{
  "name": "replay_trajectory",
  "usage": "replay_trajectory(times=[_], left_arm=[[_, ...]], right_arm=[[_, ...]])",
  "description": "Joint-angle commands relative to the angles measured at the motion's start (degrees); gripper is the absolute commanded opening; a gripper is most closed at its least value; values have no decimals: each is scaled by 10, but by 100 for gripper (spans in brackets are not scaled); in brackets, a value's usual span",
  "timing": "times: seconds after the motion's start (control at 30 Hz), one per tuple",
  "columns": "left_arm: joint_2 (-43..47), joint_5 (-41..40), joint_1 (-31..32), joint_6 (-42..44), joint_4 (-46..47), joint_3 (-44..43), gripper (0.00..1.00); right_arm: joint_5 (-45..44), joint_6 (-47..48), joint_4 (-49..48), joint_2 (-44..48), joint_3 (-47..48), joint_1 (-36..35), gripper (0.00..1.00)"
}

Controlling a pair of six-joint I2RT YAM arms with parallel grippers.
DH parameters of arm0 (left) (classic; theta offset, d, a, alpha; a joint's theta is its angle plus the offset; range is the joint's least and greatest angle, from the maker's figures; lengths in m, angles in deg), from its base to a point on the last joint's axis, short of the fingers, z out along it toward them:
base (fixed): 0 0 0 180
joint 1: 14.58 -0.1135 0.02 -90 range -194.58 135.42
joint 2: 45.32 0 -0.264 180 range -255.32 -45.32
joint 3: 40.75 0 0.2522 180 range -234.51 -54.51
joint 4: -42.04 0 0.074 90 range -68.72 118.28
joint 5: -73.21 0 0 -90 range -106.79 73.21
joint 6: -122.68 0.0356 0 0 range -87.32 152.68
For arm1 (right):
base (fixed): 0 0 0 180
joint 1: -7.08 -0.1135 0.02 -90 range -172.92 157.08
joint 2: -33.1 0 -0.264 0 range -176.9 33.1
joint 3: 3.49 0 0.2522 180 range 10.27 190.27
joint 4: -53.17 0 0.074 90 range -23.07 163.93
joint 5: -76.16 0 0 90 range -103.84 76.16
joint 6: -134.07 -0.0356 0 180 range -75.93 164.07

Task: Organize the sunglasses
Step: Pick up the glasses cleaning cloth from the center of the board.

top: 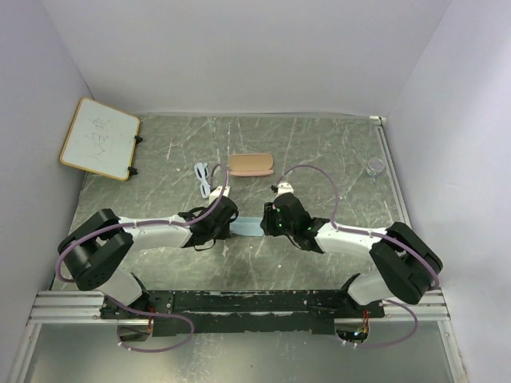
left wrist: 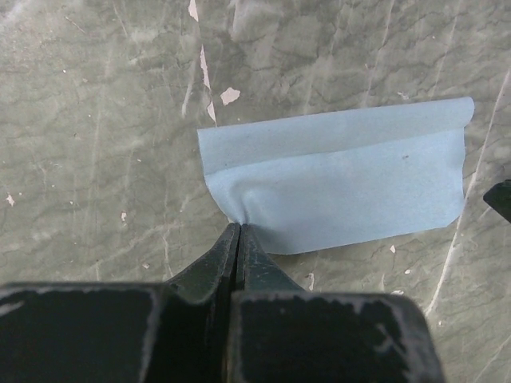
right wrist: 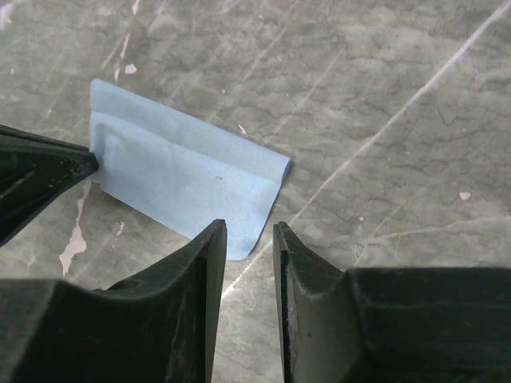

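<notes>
We grip a corner of the folded pale blue cloth (left wrist: pixel 343 191) in our tightly closed left gripper (left wrist: pixel 239 228), our right gripper (right wrist: pixel 249 231) part open and empty beside it, while the thin pale-framed sunglasses (top: pixel 204 179) lie untouched toward the far edge of the bench (top: pixel 327 148), not yet put away

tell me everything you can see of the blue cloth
The blue cloth is a thin, matte, pale blue sheet folded into an oblong, with one layer showing as a narrower strip along a long edge. It lies flat on the grey marbled table between the two arms. The left gripper is shut on one corner and puckers the fabric there. The right gripper has its jaws slightly apart over the opposite end; whether it touches the cloth cannot be told.
</notes>
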Motion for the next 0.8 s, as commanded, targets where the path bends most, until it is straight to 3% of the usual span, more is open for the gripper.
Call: replay_trajectory(times=[0.0,0.77], left_arm=[[-3,21,3,5,13,-2,7],[34,9,3,22,10,20,7]], right_arm=[[10,-28,28,-6,6,2,29],[17,-62,73,-48,47,-15,27]])
